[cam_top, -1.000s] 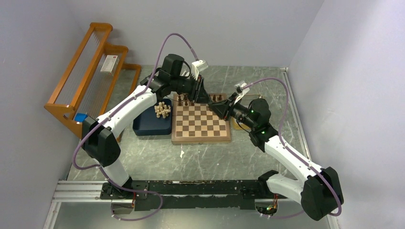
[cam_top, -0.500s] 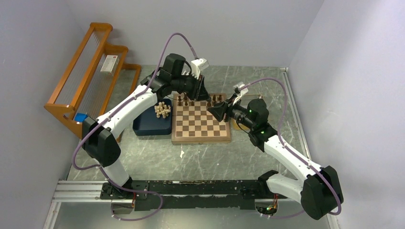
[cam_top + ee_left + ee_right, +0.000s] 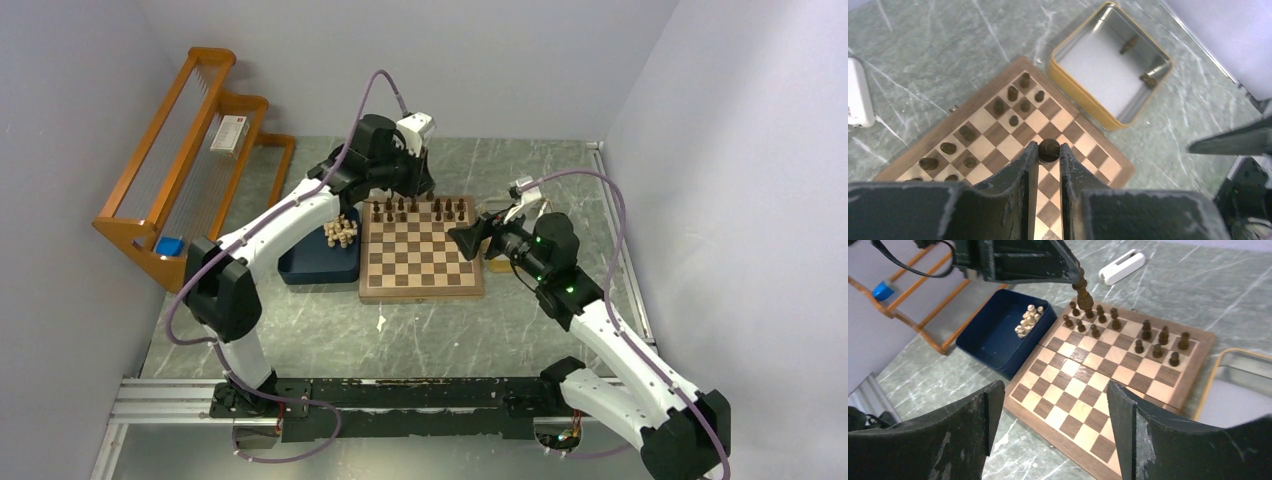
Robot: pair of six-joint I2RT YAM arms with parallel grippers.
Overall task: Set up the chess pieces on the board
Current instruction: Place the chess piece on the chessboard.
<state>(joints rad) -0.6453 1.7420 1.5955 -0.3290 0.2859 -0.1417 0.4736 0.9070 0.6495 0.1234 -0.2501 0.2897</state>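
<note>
The board (image 3: 420, 262) lies mid-table, with several dark chess pieces (image 3: 420, 209) standing on its two far rows. My left gripper (image 3: 1049, 151) is shut on the round head of a dark piece (image 3: 1049, 148), which hangs above the board (image 3: 998, 136). From the right wrist view that held piece (image 3: 1082, 290) hovers over the far left rows. My right gripper (image 3: 1054, 405) stands open and empty, over the board's (image 3: 1083, 390) right part. Cream pieces (image 3: 341, 232) sit heaped in the blue tray (image 3: 305, 265).
A yellow tray (image 3: 1081, 96) to the right of the board holds two dark pieces (image 3: 1129, 44). A small white object (image 3: 1122, 266) lies behind the board. An orange wooden rack (image 3: 190, 140) stands along the left wall.
My right gripper has opened wide and drawn back to the right from the board's far right squares. The left gripper has shifted slightly backward, still holding its dark piece.
</note>
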